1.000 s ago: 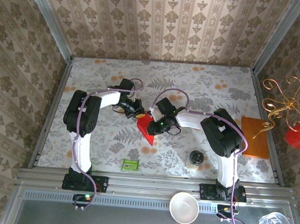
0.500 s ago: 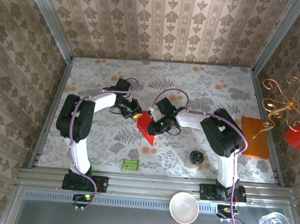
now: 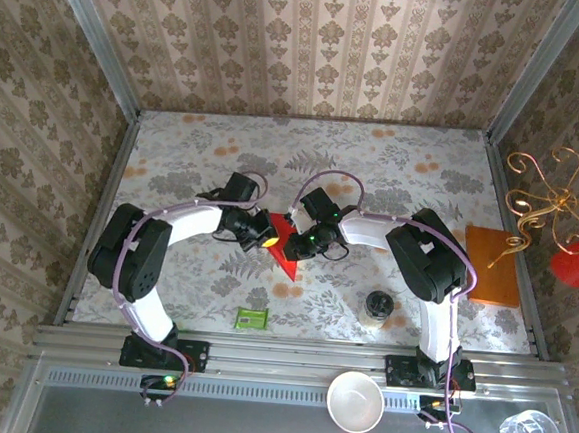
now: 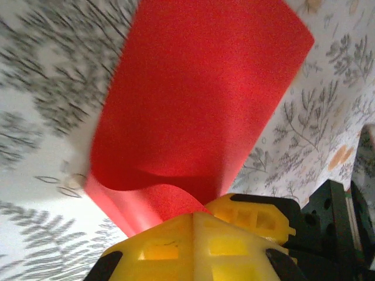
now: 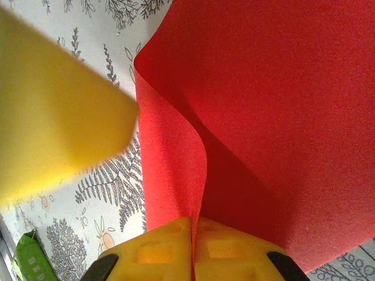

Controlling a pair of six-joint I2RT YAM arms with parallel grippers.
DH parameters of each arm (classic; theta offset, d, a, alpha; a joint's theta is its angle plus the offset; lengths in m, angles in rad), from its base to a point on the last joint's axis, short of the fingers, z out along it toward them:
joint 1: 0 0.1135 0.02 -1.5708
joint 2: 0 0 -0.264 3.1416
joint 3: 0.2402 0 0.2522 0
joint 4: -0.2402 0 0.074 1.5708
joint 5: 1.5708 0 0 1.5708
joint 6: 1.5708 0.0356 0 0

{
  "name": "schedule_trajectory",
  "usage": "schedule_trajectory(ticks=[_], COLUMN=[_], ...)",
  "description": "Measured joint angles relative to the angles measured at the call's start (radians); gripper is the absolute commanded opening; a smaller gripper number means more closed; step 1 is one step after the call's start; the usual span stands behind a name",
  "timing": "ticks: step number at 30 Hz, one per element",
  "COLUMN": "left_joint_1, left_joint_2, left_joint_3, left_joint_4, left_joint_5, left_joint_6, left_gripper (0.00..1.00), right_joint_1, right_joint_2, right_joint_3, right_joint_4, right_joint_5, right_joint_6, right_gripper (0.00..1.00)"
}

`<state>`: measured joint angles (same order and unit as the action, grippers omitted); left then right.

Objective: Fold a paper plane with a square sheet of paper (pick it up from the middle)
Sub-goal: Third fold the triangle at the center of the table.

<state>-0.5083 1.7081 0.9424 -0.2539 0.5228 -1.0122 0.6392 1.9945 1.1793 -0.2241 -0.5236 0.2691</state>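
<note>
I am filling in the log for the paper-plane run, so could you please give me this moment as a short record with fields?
sheet: square sheet of paper, red, bent into soft curves, not flat
left gripper: shut, empty, near the sheet's edge
right gripper: shut, sheet pinched between its fingers
position: both grippers meet over the middle of the table
fold state: no plane shape yet
nearby: green packet near the front edge, orange pad at the right side
</note>
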Motion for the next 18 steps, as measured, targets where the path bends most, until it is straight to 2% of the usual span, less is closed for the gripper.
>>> schedule_trajectory(ticks=[18], left_joint_1=[-0.027], left_joint_2=[0.030], left_joint_3=[-0.047], left_joint_4=[0.045], left_joint_5=[-0.026], left_joint_6=[-0.062], left_gripper=[0.03], right_joint_1=[-0.001], right_joint_2=[0.000], right_joint_3=[0.000], right_joint_4=[0.000], right_joint_5=[0.000], right_joint_6=[0.000], right_gripper=[0.10])
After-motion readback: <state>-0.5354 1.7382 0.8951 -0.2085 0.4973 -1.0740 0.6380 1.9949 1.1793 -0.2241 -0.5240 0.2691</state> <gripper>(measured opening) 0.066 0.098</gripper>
